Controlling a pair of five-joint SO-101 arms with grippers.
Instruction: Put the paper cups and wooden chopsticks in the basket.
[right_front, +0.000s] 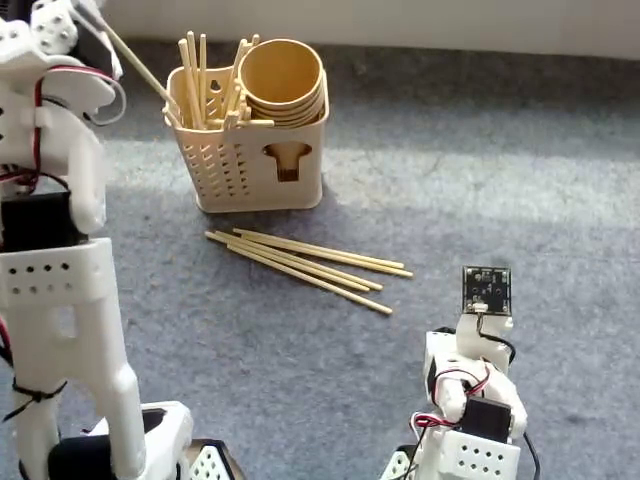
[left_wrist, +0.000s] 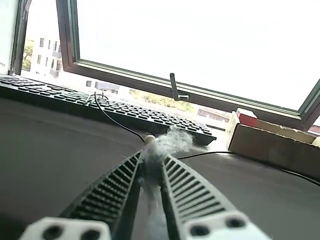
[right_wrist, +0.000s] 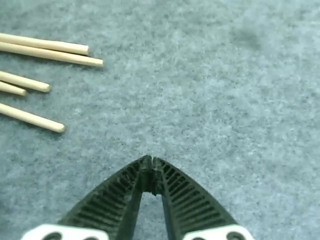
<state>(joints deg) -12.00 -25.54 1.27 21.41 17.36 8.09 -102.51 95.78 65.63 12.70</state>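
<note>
- The left gripper (left_wrist: 153, 157) is raised high at the left side of the table. Its black ribbed jaws are nearly closed on one held chopstick (right_front: 140, 64), and a tuft of grey fluff sits at the jaw tips.
- This thin, pale stick slants down toward the left rim of the basket (right_front: 235, 175); I cannot tell whether it touches the rim.
- The right gripper (right_wrist: 151, 172) is low over the carpet (right_wrist: 225, 75), its jaws shut tip to tip with nothing between them.
- Near it, but apart from the jaws, are the round ends of the loose chopsticks (right_front: 300, 262).
- These lie flat in a narrow fan in front of the basket, not touching it.
- The basket is cream plastic and box-shaped, with perforated walls.
- The paper cups (right_front: 282, 75), tan and stacked, fill its right compartment.
- The upright chopsticks (right_front: 192, 85) stand in the left compartment.
- The carpet is grey and fuzzy. There is wide bare room to the right of the basket, and a bare strip between the fan and the right arm.
</note>
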